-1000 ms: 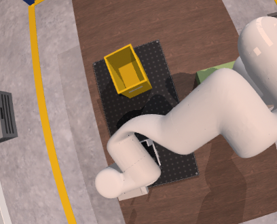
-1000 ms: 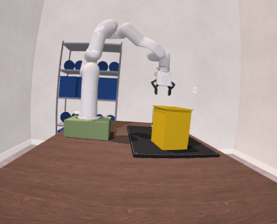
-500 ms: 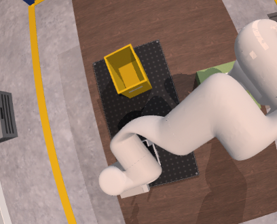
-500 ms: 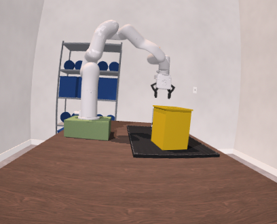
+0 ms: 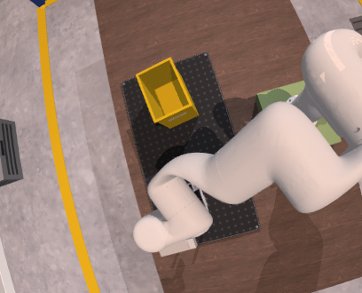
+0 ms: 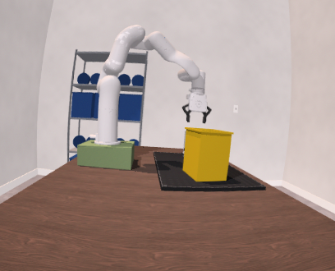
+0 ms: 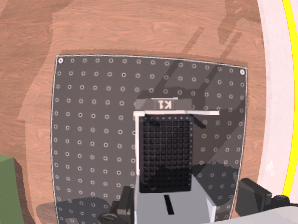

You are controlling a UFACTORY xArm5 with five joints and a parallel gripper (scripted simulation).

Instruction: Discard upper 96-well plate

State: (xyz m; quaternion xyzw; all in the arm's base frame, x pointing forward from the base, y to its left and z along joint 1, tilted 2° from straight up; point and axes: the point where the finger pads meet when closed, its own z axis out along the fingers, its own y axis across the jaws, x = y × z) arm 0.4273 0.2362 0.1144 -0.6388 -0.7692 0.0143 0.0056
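The yellow plastics bin W1 stands upright on the black dotted mat; it also shows in the exterior view. The white stack rack K1 shows in the wrist view, with a black 96-well plate on top seen from above; the lower plate is hidden beneath it. My gripper is open and empty, high above the mat behind the bin. In the wrist view its fingers flank the near end of the rack. In the overhead view the arm hides the rack.
The green base block carries the arm at the table's left. A metal shelf with blue containers stands behind it. My gripper's white body shows at the mat's end under the arm. A yellow floor line runs beside the table.
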